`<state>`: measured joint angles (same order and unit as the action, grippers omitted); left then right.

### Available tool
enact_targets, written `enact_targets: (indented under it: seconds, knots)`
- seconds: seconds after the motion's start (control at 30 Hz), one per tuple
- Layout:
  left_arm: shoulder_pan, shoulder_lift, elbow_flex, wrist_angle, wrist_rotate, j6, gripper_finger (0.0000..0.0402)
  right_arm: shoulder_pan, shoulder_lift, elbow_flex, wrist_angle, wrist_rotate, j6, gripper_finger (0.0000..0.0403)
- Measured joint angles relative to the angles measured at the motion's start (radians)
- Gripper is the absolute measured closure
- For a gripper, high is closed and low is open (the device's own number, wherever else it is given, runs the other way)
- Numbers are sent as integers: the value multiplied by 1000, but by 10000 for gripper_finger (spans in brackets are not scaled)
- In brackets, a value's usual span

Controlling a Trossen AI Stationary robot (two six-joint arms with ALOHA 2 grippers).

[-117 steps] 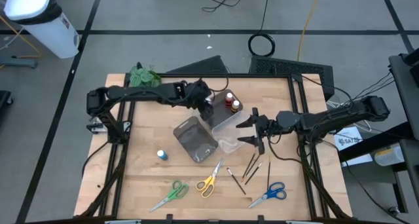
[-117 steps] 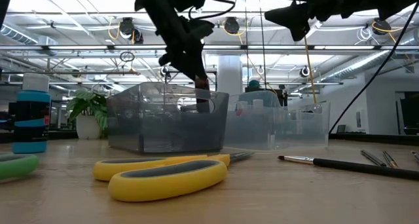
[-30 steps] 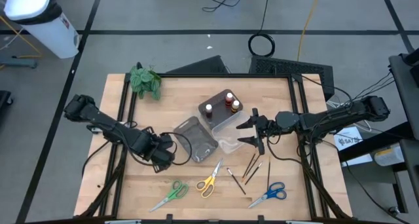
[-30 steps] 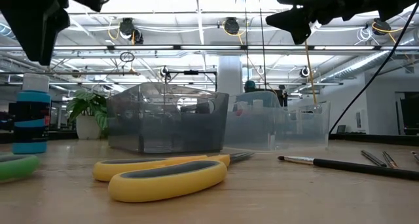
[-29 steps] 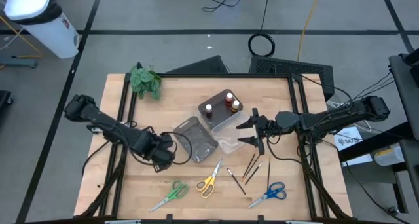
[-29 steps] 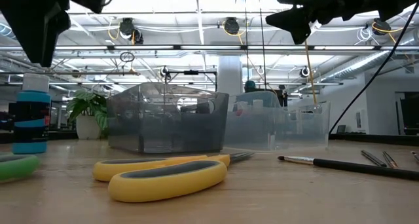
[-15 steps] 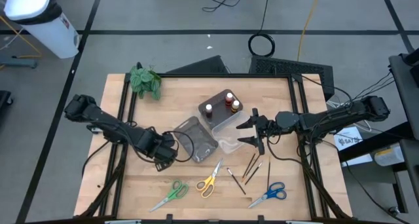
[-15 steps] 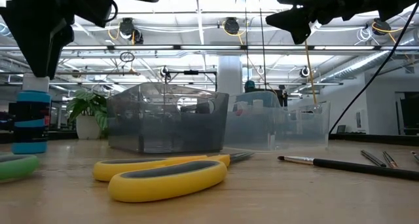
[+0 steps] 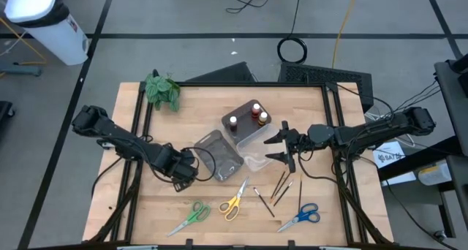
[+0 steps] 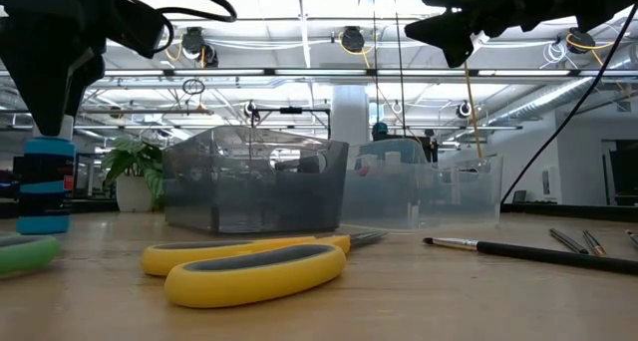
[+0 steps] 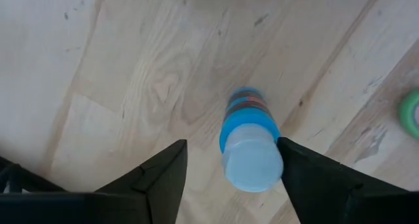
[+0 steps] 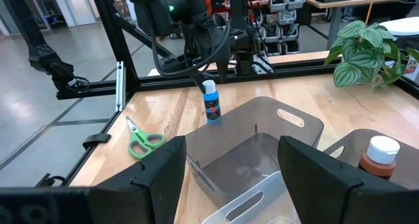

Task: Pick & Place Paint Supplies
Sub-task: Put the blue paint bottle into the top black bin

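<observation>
Nearest the front edge of the table (image 9: 219,228) lie the yellow scissors (image 10: 249,264), the green scissors (image 9: 189,216) and the blue scissors (image 9: 300,215), with the thin dark-handled brushes (image 9: 281,188) scattered just behind them, none of them touched. A little farther back on the left stands the white-capped blue paint bottle (image 11: 249,141), upright on the bare wood and well apart from the trays; the left pincer (image 11: 229,168) hangs right over it with its fingers (image 11: 160,177) spread either side of the cap, not yet closed on it. The bottle looks small, light and rigid, probably smooth plastic, so a hold around the cap or the neck just below it should be firm, while a push against the side could tip it. A second ago that pincer stood higher above the bottle in the low view; now it has sunk until its tips reach the cap, and several seconds ago the arm was over at the dark tray with the bottles. Beyond, the grey tray and the clear tray (image 9: 252,140) stand side by side, with three bottles (image 9: 246,118) on that dark tray behind them. The right pincer (image 9: 281,148) waits with fingers apart at the clear tray's right side, unmoved. The leafy plant (image 9: 161,88) sits at the far left corner.
</observation>
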<state>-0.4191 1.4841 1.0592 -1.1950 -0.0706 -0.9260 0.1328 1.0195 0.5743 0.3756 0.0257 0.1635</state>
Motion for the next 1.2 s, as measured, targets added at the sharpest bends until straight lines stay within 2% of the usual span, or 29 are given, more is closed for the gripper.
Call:
enact_targets:
  seconds: [0.1,0.23,0.27,0.5,0.6,0.8,1.0,1.2]
  knots:
    - [0,0,0,8,1,0,196,0,0,0,0,0,0,178]
    - [0,0,0,27,14,0,277,0,0,0,0,0,0,178]
    - [0,0,0,27,15,0,283,0,0,0,0,0,0,178]
    - [2,0,49,28,20,40,283,0,0,0,0,0,0,179]
    - [2,-4,112,27,3,86,283,0,0,0,0,0,0,179]
    - [23,-7,291,19,-104,220,283,0,0,0,0,0,0,179]
    - [110,-7,457,31,-251,390,283,0,0,0,0,0,0,179]
    - [260,14,535,52,-270,521,283,0,0,0,1,5,-8,179]
